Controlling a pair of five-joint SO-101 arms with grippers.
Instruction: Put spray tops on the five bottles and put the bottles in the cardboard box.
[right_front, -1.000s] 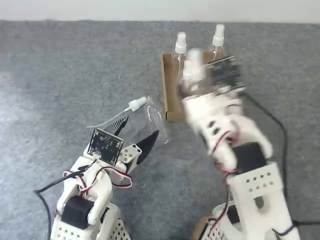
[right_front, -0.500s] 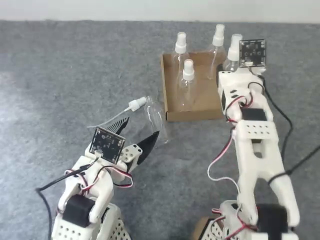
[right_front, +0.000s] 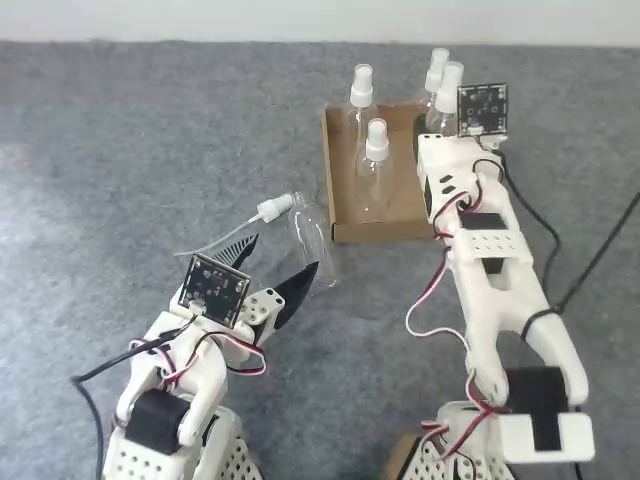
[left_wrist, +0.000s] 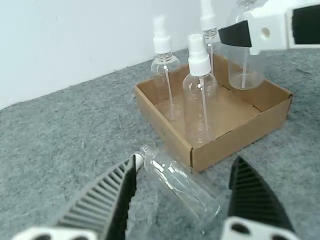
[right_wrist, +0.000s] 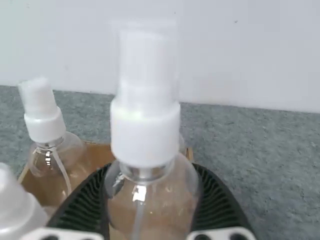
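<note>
The high view looks steeply down from behind both arms over the grey carpeted table (right_front: 120, 120) toward the pale wall (right_front: 200, 20). The left wrist view sits low, nearly level, near the shallow brown cardboard box (left_wrist: 240, 135). The right wrist view is close against a clear plastic bottle with a white spray top (right_wrist: 145, 150). All three share the box

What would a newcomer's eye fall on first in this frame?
First, the right gripper clamped on a capped bottle at the far right part of the cardboard box, where three more capped bottles stand. Then the uncapped bottle lying on the grey table beside the box, just ahead of the open left gripper, with a loose spray top by its neck.
</note>
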